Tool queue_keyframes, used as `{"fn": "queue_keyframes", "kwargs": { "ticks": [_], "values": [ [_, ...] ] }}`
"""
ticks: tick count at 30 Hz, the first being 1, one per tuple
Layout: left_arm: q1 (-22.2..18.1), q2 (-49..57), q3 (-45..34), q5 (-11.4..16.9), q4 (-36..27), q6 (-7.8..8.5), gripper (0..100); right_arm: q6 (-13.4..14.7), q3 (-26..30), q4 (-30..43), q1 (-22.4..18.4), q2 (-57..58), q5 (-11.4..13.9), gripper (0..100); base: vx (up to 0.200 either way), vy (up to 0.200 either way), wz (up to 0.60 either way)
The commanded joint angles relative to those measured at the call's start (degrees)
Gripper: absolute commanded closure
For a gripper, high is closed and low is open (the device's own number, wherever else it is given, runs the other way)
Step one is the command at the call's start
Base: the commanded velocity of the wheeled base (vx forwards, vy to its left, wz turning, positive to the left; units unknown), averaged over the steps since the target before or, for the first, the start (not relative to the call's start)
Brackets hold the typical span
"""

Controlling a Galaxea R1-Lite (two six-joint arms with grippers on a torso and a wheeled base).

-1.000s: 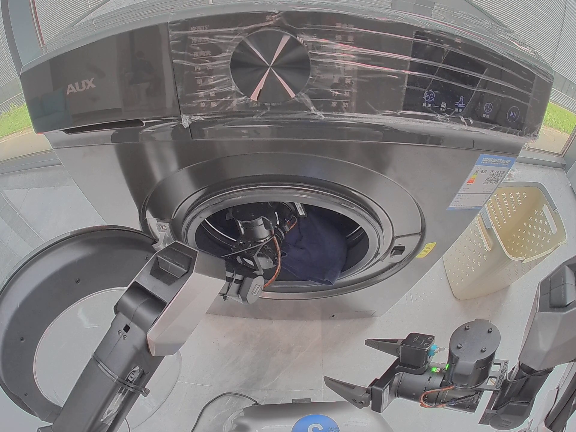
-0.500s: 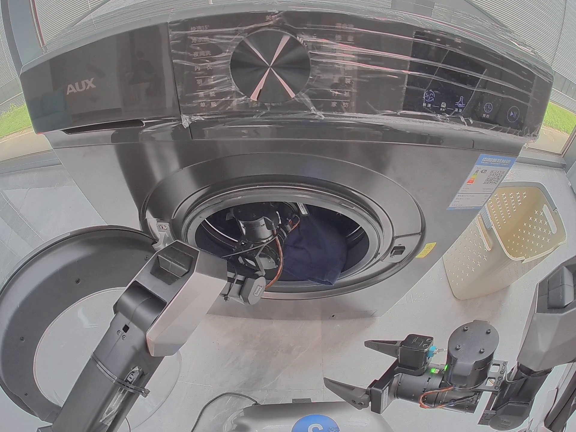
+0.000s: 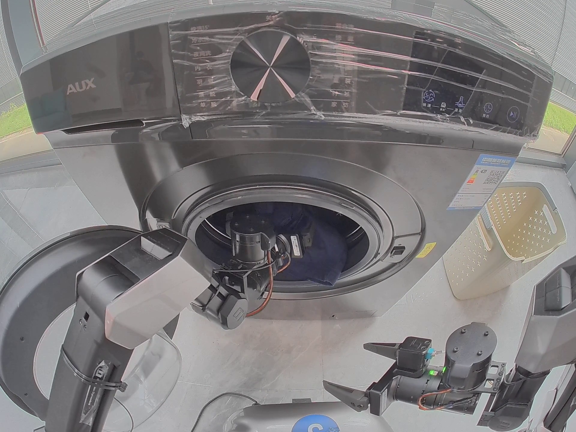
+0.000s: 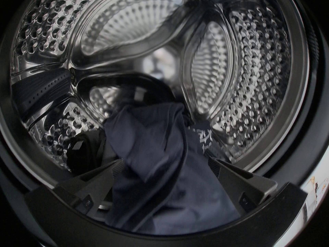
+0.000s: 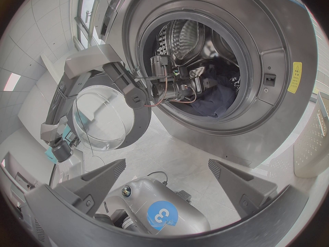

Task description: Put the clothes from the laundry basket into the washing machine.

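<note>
Left gripper (image 4: 163, 162) sits inside the mouth of the washing machine (image 3: 282, 157), fingers spread wide and gripping nothing. The navy garment (image 4: 154, 144) lies heaped at the front of the drum (image 4: 260, 69), between and beyond those fingers, with its lower edge hanging over the door seal. We cannot tell whether either finger touches the cloth.

The round door (image 3: 30, 307) is swung fully open on the machine's left side. Right gripper (image 3: 355, 368) hangs low over the tiled floor (image 3: 288, 343) in front of the machine, well apart from the opening — fingers open, empty. The cream perforated laundry basket (image 3: 480, 259) stands on the floor just to the right of the machine, upright beside it — open top toward us.
</note>
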State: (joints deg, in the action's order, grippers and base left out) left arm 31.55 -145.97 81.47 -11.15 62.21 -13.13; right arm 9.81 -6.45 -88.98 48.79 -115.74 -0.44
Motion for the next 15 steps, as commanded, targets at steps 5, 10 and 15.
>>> {"fn": "queue_keyframes", "kwargs": {
  "ticks": [5,10,15],
  "values": [
    [1.1,1.6,-4.8,3.2,-3.0,0.74,0,0.0,-0.1,-0.8,0.3,-0.5,0.0,0,0.0,0.0,0.0],
    [0.4,-1.9,-2.3,3.3,-3.4,0.82,100,0.0,0.2,-0.8,0.4,-0.9,0.0,0,0.0,0.0,0.0],
    [-0.2,-2.2,-1.6,3.2,-3.4,0.74,100,0.6,-0.1,-0.8,0.5,-1.1,0.0,0,0.0,0.0,0.0]
  ]
}}
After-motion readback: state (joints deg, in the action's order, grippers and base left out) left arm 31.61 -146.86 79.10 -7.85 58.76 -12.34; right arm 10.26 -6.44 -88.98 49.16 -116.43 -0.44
